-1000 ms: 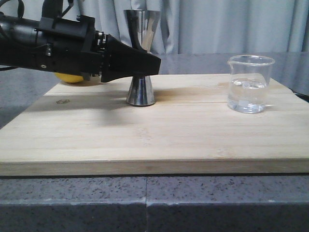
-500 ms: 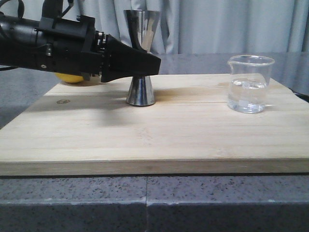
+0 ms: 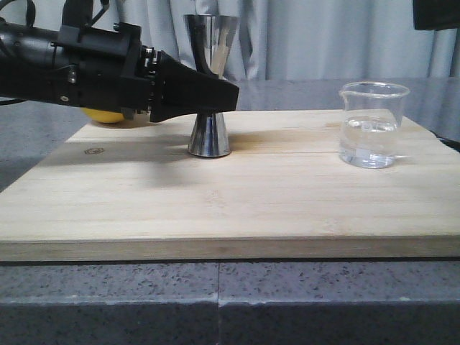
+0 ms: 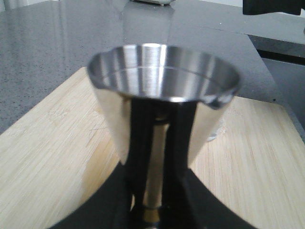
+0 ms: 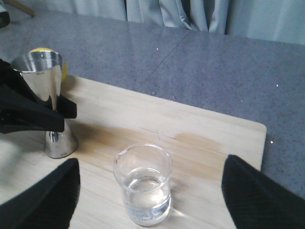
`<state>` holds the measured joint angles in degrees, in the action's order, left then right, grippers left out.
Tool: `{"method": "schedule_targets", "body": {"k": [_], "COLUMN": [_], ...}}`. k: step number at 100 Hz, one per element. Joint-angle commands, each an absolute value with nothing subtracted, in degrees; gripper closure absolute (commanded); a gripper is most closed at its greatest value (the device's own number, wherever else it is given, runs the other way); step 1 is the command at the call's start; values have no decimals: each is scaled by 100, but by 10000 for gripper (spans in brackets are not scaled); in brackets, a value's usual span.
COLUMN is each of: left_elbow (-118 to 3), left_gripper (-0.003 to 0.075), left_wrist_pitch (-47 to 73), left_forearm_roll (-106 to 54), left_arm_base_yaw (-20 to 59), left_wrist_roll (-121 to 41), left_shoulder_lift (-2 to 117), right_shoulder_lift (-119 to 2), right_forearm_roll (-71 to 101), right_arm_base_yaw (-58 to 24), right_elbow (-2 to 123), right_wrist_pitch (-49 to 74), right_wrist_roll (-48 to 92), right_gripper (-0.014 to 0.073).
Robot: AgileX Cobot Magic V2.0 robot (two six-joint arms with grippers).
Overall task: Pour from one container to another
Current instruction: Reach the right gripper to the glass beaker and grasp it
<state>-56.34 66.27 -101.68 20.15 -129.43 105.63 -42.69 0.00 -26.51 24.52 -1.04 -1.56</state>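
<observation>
The steel jigger stands upright on the wooden board, left of centre. My left gripper reaches in from the left and is shut on its waist. In the left wrist view the jigger's cup fills the frame, with the brass band low between my fingers. At the board's right side stands the glass beaker, partly filled with clear liquid. My right gripper is held open short of the beaker, one finger to each side and neither touching. Only a black corner of it shows in the front view.
A yellow round object lies behind the left arm at the board's back left corner. Grey speckled countertop surrounds the board. Curtains hang behind. A stretch of bare board separates jigger and beaker.
A black part of my right arm has come into the front view's top right corner. The left gripper, jigger and beaker have not moved.
</observation>
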Motion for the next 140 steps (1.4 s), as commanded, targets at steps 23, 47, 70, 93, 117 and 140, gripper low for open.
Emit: {"method": "schedule_targets", "body": {"k": [23,47,70,93,117,140], "left_elbow": [-5781,-5781,-5781,-5781,-5781,-5781], "left_gripper": [659,659,659,659,659,659], "left_wrist_pitch": [7204,7204,7204,7204,7204,7204], "left_forearm_roll": [-10601,-10601,-10601,-10601,-10601,-10601], "left_arm_base_yaw": [2056,2056,2056,2056,2056,2056], "left_wrist_roll": [-12972,-12972,-12972,-12972,-12972,-12972], "left_shoulder_lift": [10337,10337,10337,10337,10337,10337], "right_shoulder_lift": [-4554,-5353,-6179,-6921,-7400,-7767], "right_forearm_roll": [-625,-822,-556,-544,-364,-205], "right_arm_base_yaw": [-2668,-2668,-2668,-2668,-2668,-2668], "right_elbow": [1536,1338,1328,1328,1328,1339], "right_wrist_pitch": [-2979,-3845,-4686,-5332,-5697,-5977], "right_wrist_roll": [-355,-355,-355,-355,-355,-355], "right_gripper": [40,40,40,40,40,41]}}
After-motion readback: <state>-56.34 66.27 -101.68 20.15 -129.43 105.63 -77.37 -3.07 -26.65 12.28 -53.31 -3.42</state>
